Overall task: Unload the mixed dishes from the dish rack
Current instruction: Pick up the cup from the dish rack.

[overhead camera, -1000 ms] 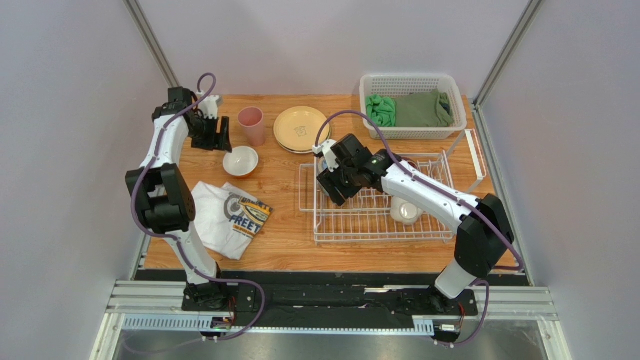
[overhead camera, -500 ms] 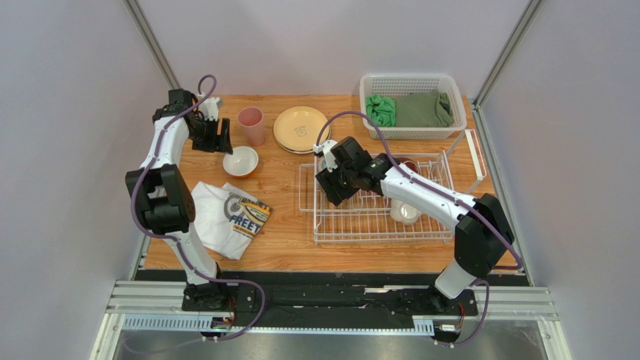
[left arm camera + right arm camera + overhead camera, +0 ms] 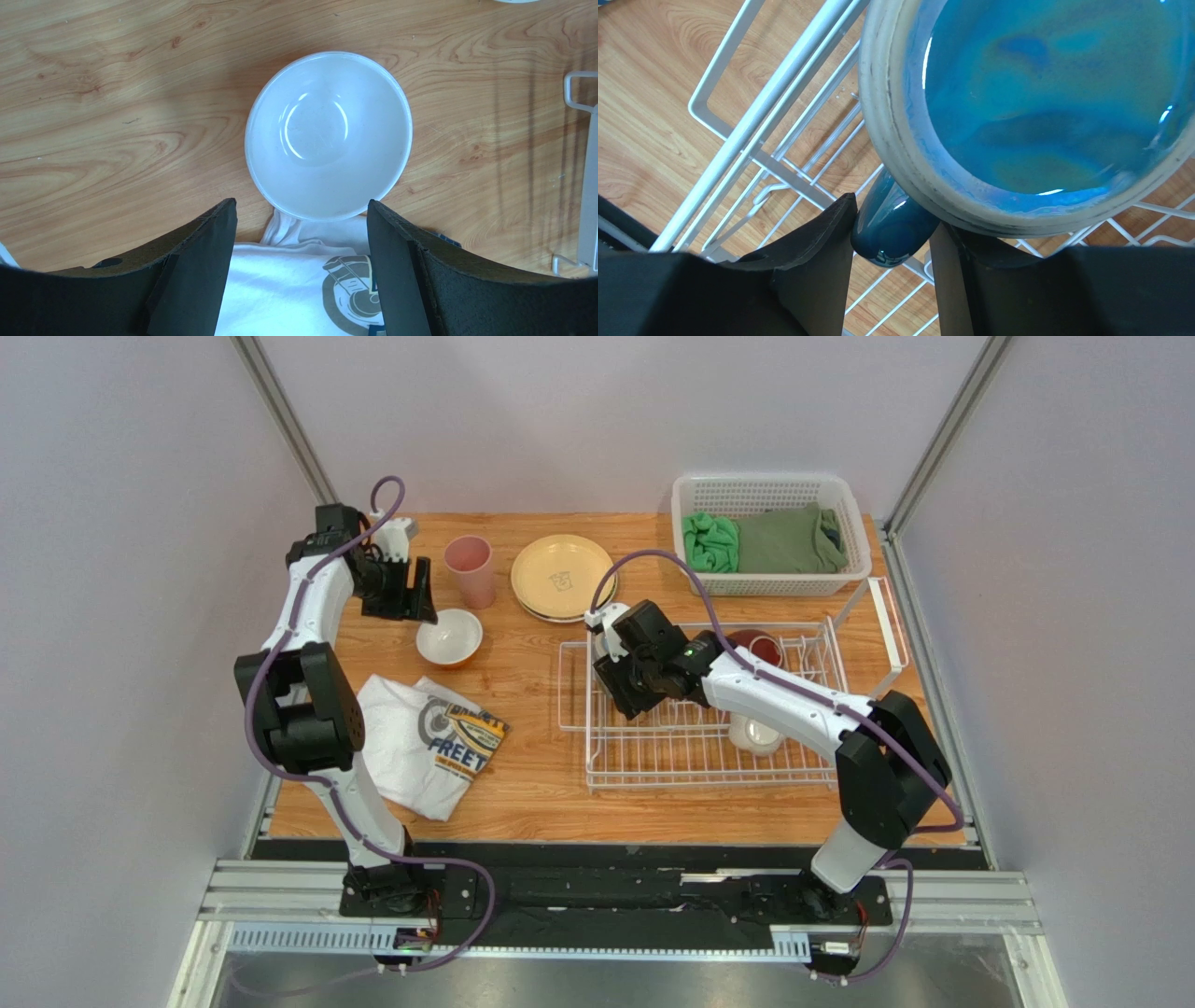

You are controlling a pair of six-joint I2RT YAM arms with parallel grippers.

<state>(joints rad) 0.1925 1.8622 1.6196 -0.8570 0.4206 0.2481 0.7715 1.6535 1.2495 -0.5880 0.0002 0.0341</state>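
In the right wrist view, a light-blue mug (image 3: 1053,91) stands in the dish rack (image 3: 773,105), and its dark blue handle (image 3: 889,227) sits between the fingers of my right gripper (image 3: 892,224). The gripper is still closing on the handle. From above, the right gripper (image 3: 624,679) hides the mug at the rack's left end (image 3: 701,756). A dark red bowl (image 3: 758,644) and a pale cup (image 3: 758,735) remain in the rack. My left gripper (image 3: 302,217) hangs open above the small white bowl (image 3: 328,133), with nothing between its fingers.
On the table behind the rack lie stacked tan plates (image 3: 561,577) and a pink cup (image 3: 469,570). A printed white T-shirt (image 3: 428,735) lies front left, just in front of the white bowl (image 3: 449,636). A white perforated basket (image 3: 687,504) with green cloths (image 3: 779,539) stands back right.
My right gripper has narrowed its jaws around the mug handle and come down slightly. The left arm has not moved.
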